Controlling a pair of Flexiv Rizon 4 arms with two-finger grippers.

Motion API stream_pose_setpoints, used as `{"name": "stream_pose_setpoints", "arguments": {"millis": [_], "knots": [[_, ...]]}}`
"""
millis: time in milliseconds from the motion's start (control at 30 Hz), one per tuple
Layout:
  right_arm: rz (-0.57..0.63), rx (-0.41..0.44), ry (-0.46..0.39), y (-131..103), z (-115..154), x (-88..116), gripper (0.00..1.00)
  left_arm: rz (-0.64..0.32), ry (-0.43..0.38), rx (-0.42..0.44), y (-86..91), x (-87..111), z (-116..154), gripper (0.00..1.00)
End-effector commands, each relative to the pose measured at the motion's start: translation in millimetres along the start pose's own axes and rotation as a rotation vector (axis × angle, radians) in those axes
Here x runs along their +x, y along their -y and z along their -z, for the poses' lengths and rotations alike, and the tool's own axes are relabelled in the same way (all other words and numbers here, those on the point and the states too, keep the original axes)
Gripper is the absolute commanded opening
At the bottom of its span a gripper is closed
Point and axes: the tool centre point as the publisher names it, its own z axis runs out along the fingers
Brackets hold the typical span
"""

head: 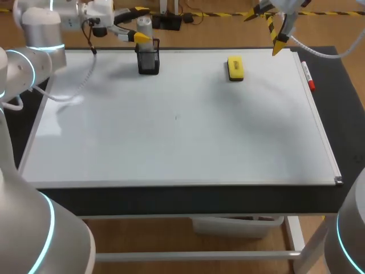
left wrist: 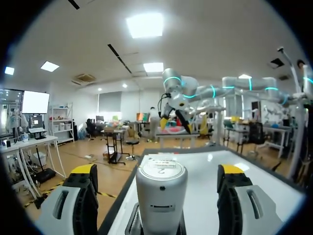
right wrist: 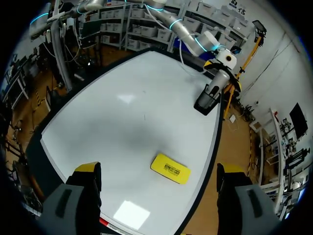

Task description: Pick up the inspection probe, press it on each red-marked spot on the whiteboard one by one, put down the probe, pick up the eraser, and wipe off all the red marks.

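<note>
Between the left gripper's (left wrist: 159, 172) wide-open fingers, untouched, stands the inspection probe (left wrist: 161, 196): a smooth, rigid white cylinder upright in a black holder (head: 149, 61) at the whiteboard's (head: 171, 131) far edge, left of centre; probably light yet slippery, best squeezed below its cap. Right gripper (right wrist: 159, 169) gapes above the eraser (head: 235, 67)

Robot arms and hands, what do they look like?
The left arm and right arm are rounded silver-grey tubes with glowing cyan rings at the joints; a white cable trails from the left. The left hand and right hand each have two grey fingers with yellow tips.
</note>
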Motion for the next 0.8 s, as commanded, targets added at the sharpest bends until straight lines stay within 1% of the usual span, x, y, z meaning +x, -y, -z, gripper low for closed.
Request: {"name": "stream_pose_setpoints", "arguments": {"millis": [33,133,200,433,600,733,800], "knots": [[0.001,0.003,-0.005,0.1,1.5,-0.5,1.00,-0.014,-0.147,-0.041,12.6,2.2,10.2,1.00],[0.001,0.003,-0.005,0.1,1.5,-0.5,1.00,-0.024,-0.113,-0.072,13.9,5.6,15.5,1.00],[0.001,0.003,-0.005,0.1,1.5,-0.5,1.00,-0.033,-0.077,-0.111,14.5,7.4,19.0,1.00],[0.001,0.003,-0.005,0.1,1.5,-0.5,1.00,-0.055,0.017,-0.206,15.3,19.0,34.5,1.00],[0.001,0.003,-0.005,0.1,1.5,-0.5,1.00,-0.076,0.096,-0.276,16.6,30.5,45.1,1.00],[0.001,0.003,-0.005,0.1,1.5,-0.5,1.00,-0.084,0.156,-0.303,19.2,40.6,54.9,1.00],[0.001,0.003,-0.005,0.1,1.5,-0.5,1.00,-0.087,0.166,-0.305,20.0,43.9,57.7,1.00]]}}
